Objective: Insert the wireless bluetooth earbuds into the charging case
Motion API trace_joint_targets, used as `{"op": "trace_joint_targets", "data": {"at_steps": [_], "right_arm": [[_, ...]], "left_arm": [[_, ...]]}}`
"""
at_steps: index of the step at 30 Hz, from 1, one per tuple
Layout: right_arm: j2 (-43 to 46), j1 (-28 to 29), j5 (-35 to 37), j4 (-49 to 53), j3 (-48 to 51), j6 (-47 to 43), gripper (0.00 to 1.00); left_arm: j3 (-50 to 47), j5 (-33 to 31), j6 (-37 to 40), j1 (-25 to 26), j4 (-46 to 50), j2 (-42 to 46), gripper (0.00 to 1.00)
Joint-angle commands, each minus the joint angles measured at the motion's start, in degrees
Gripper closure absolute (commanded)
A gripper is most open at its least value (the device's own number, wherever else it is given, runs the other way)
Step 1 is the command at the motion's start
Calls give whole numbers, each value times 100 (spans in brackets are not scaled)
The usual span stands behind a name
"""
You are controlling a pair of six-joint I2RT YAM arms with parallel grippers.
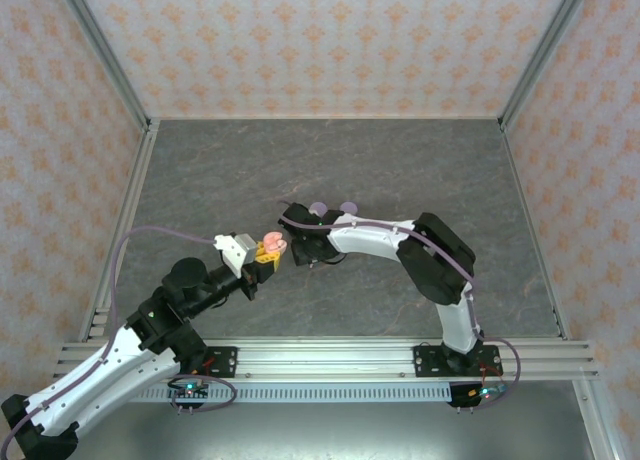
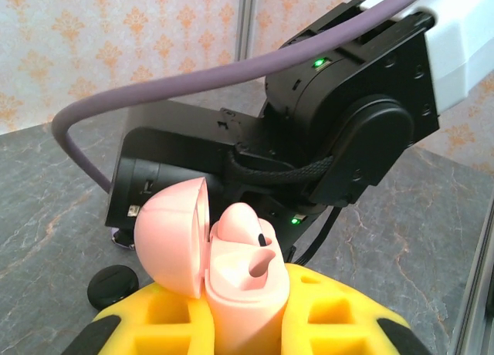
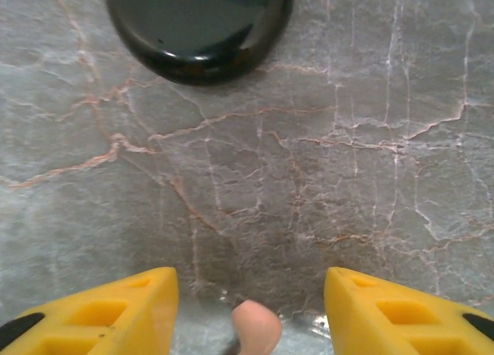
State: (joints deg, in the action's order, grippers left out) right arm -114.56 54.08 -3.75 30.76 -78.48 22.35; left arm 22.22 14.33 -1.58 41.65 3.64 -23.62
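Top: left fingers (image 1: 266, 254) clenched on the open pink charging case (image 1: 276, 244), held over the counter (image 1: 400, 160) left of centre toward the near edge, with the right arm (image 1: 400, 245) reaching in just beside it. Left wrist: case lid up, one pink earbud (image 2: 241, 224) seated in it, black case (image 2: 112, 285) on the counter nearby. Right wrist: right fingers (image 3: 251, 278) spread apart, second pink earbud (image 3: 257, 328) between them and touching neither, black case ahead on the counter.

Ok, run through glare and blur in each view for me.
Top external: even light, no harsh glare. Left wrist: pink case sharp, wallpaper behind soft. Right wrist: bright reflections on the black case; pink earbud at the bottom edge blurred.
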Motion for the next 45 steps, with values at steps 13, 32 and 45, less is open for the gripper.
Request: {"op": "trace_joint_targets", "data": {"at_steps": [13,32,45], "right_arm": [[-135,68,-167,669,-110,12,63],[61,236,36,973,5,-55,70],[1261,200,258,488,354,-500,76]], "left_arm": [[-51,-37,-34,19,-249,-97,100],[26,-2,-60,19,-364,-324,100],[-36,166,-110,21,-571,-362,100]]}}
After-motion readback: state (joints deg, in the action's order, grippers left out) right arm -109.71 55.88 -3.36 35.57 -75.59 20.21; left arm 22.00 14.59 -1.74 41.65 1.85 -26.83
